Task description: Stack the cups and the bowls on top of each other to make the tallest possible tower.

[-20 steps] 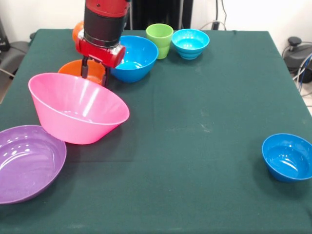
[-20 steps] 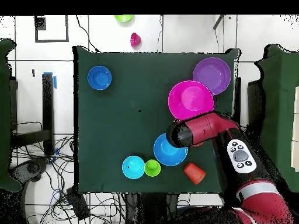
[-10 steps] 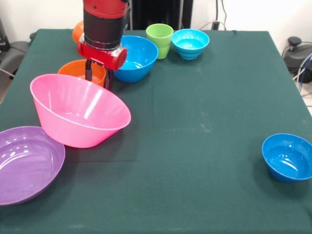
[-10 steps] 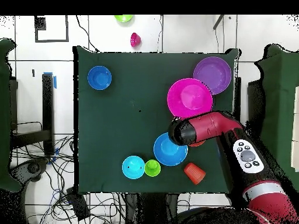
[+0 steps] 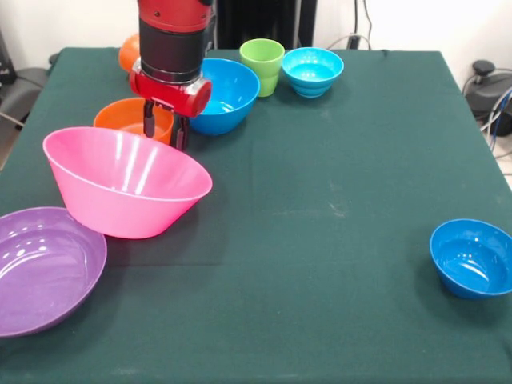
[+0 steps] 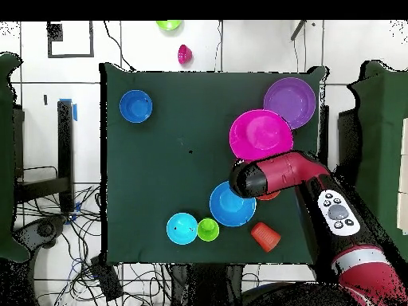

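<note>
Your end effector (image 5: 162, 128) hangs with its fingers spread and empty at the near rim of the small orange bowl (image 5: 132, 118), just behind the pink bowl (image 5: 124, 182), likely lining up a rim grasp. No tower exists yet; the pink bowl sits tilted against the purple bowl's rim.

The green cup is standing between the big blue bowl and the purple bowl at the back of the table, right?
Not quite. In the front view the green cup stands between the big blue bowl and the light blue bowl, not the purple one. The purple bowl sits at the near corner, beside the pink bowl.
</note>
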